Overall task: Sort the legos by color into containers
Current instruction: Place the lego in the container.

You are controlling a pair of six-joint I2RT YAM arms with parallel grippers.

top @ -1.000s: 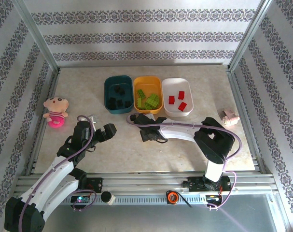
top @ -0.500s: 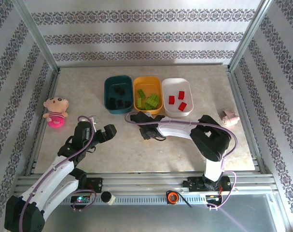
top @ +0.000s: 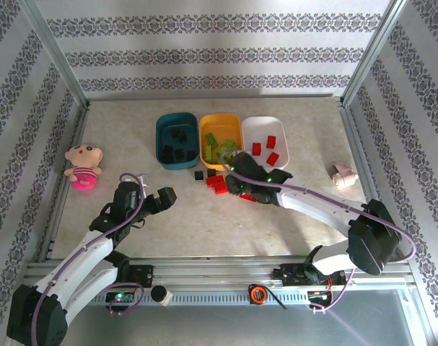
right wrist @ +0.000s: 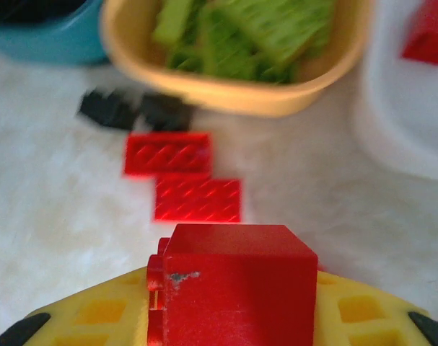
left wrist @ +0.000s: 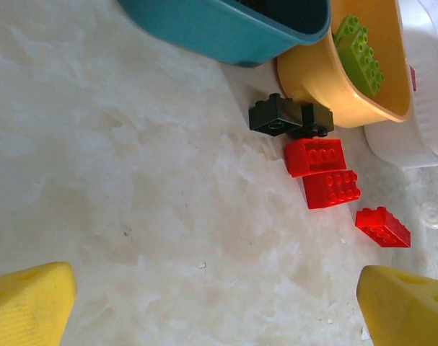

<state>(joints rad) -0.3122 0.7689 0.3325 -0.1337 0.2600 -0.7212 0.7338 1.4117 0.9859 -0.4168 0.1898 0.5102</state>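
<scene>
Beige stone-look table [top: 132, 137] boxed in by striped wallpaper, tubs lined up at the far middle. The right gripper [top: 240, 186] is pinching a red brick [right wrist: 233, 281] just near of the yellow tub [top: 220, 117]. The white tub [top: 262, 127] is right beside it, so a sloppy release could drop red in with the greens. A low swing might bump the loose red bricks [left wrist: 314, 156]. The left gripper [top: 155, 202] hangs spread wide and empty, near left.
</scene>
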